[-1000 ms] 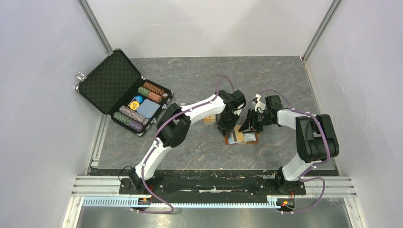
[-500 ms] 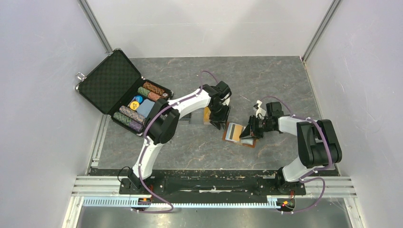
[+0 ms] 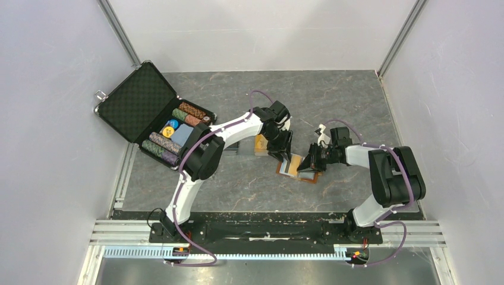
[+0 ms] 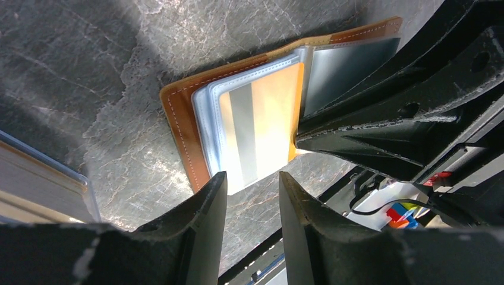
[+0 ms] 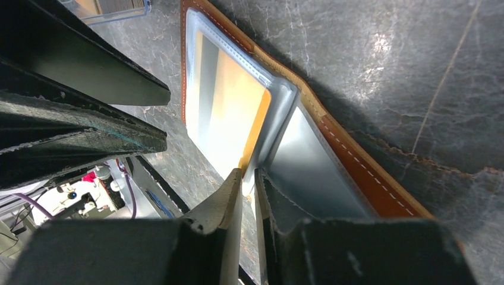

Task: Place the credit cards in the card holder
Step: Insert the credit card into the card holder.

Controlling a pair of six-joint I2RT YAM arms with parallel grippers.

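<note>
The tan-brown card holder [image 3: 284, 172] lies open on the table, its clear sleeves up. An orange credit card [image 4: 267, 113] with a grey stripe sits in the left sleeve [image 5: 232, 107]. The right sleeve [image 4: 347, 65] looks dark grey. My left gripper [image 3: 284, 154] hovers at the holder's left page, open and empty [image 4: 252, 176]. My right gripper [image 3: 306, 165] is at the middle fold, its jaws a narrow gap apart with the sleeve's edge at their tips [image 5: 248, 173]. More orange cards [image 3: 260, 144] stand in a clear box beside the holder.
An open black foam-lined briefcase [image 3: 139, 104] with rolls of poker chips [image 3: 163, 145] sits at the back left. A flat grey thing [image 3: 233, 144] lies left of the card box. Both arms crowd the holder, fingertips close together. Grey walls close in the table.
My left gripper rose a little over the holder and opened wider. My right gripper narrowed its jaws and settled at the holder's fold. The holder shifted slightly left.
</note>
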